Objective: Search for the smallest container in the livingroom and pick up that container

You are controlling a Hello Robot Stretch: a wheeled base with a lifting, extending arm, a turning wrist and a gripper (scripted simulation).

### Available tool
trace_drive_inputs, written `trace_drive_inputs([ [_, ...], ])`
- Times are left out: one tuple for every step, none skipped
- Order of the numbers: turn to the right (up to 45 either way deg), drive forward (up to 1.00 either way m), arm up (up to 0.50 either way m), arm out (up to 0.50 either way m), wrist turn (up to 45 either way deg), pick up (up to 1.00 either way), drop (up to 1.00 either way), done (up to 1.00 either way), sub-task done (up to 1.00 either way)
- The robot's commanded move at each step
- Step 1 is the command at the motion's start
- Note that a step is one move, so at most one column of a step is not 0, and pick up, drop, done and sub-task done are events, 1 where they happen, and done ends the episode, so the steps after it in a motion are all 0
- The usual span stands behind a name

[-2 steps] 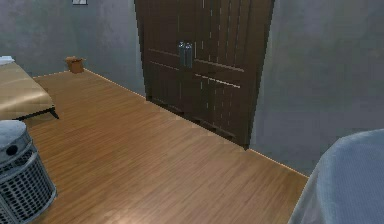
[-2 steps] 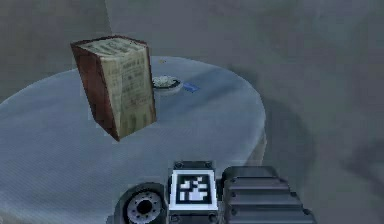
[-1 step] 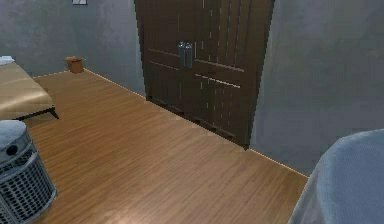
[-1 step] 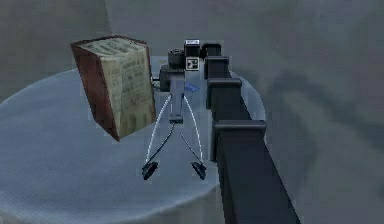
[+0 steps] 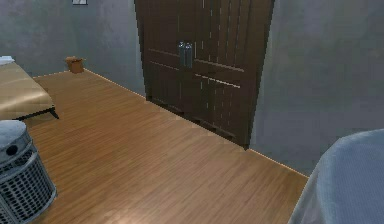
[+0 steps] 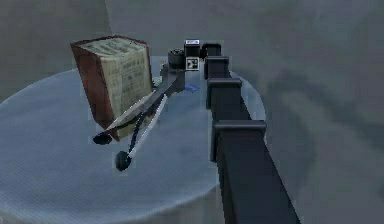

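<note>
You see dark brown doors [image 5: 205, 60], warm brown plank floor [image 5: 150, 150], grey walls [image 5: 320, 70], white slatted basket [image 5: 20, 178], pale grey table [image 6: 50, 150], red-brown box [image 6: 115, 78] with cream printed face

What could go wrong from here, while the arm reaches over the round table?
1. The claw is close by the upright brown book on the round table; whether they touch I cannot tell, but a sideways move might tip the book.
2. The book does not look like a container, so picking it may be wrong.
3. If the base drives now, the extended arm could sweep the tabletop.
</note>
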Motion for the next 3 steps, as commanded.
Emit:
trace_drive_inputs([
  [0.0, 0.00, 0.00, 0.00, 45.0, 0.00, 0.00, 0.00, 0.00],
  [0.0, 0.00, 0.00, 0.00, 45.0, 0.00, 0.00, 0.00, 0.00],
  [0.0, 0.00, 0.00, 0.00, 24.0, 0.00, 0.00, 0.00, 0.00],
])
